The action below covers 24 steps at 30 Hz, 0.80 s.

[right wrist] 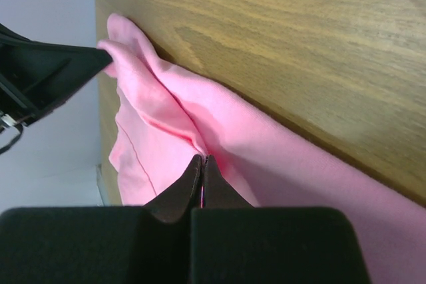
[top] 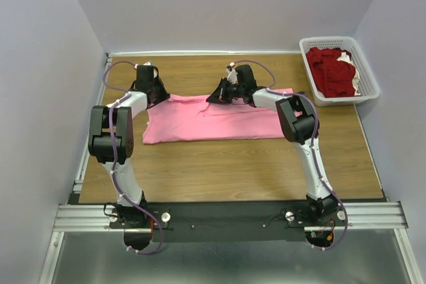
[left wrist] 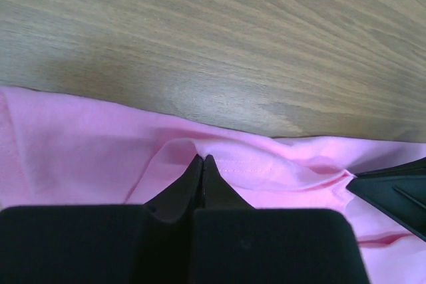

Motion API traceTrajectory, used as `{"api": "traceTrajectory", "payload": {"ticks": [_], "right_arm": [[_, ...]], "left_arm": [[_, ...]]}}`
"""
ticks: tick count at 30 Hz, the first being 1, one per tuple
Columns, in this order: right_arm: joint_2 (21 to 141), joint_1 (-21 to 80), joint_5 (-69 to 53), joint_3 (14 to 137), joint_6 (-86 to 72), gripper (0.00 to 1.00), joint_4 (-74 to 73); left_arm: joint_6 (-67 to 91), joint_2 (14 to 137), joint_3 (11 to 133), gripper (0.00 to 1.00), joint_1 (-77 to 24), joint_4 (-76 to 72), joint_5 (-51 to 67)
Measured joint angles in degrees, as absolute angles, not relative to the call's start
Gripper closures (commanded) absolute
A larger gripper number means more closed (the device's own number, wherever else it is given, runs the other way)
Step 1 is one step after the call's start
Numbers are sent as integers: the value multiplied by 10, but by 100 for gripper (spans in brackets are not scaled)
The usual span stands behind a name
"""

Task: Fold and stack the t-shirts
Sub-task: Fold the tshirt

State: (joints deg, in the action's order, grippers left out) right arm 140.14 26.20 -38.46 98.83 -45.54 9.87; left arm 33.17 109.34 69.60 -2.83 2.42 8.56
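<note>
A bright pink t-shirt (top: 213,123) lies spread across the middle of the wooden table. Its far edge is bunched up between both grippers. My left gripper (top: 162,96) sits at the shirt's far left corner. In the left wrist view its jaws (left wrist: 202,159) are shut, with a raised pucker of pink cloth (left wrist: 80,151) at their tips. My right gripper (top: 214,98) is at the middle of the far edge. Its jaws (right wrist: 202,159) are shut on a ridge of the pink cloth (right wrist: 299,164). Dark red t-shirts (top: 331,71) lie heaped in the basket.
A white lattice basket (top: 341,101) stands at the back right corner, with a bit of white cloth among the red. Grey walls close in the table on the left, the back and the right. Bare wood (top: 233,164) lies between the shirt and the arm bases.
</note>
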Motion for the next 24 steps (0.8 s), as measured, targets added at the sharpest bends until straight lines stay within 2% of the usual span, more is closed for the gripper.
{"api": "traceTrajectory", "payload": {"ticks": [14, 24], "right_arm": [[1343, 283, -361, 972, -366, 99, 63], [1336, 312, -287, 974, -292, 99, -5]], "left_arm": [[297, 1060, 705, 100, -11, 76, 86], [281, 1058, 703, 100, -4, 91, 102]]}}
